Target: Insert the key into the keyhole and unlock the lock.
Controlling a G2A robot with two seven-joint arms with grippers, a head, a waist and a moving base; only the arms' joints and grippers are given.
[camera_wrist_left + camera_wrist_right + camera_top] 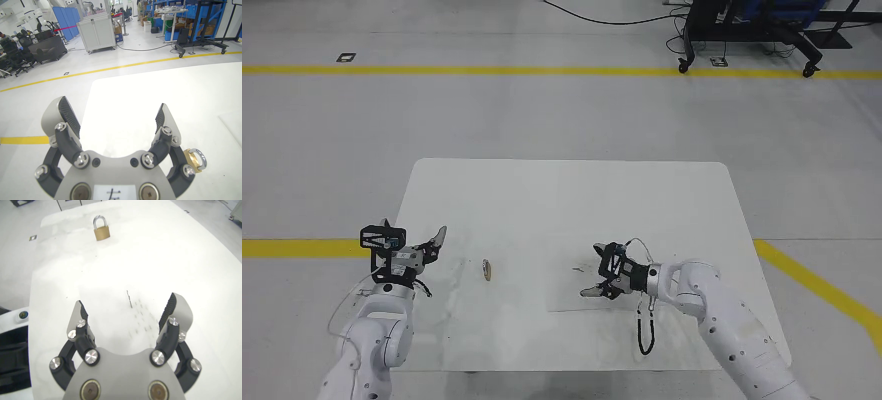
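Note:
A brass padlock (487, 269) with a steel shackle rests on the white table (572, 200), left of centre near the front. My left gripper (414, 233) hovers open to the padlock's left, at the table's left edge. In the left wrist view this gripper (113, 102) holds nothing, and the padlock (194, 160) sits beside its base. My right gripper (593, 270) is open to the right of the padlock. In the right wrist view a thin key (129, 298) lies flat on the table just ahead of that open gripper (126, 299), and the padlock (101, 231) is farther off.
The table's left edge runs just under my left gripper, and its front edge is close to both arms. The far half of the table (642, 190) is bare. Yellow floor lines (542, 70) and a black wheeled rack (752, 30) lie beyond the table.

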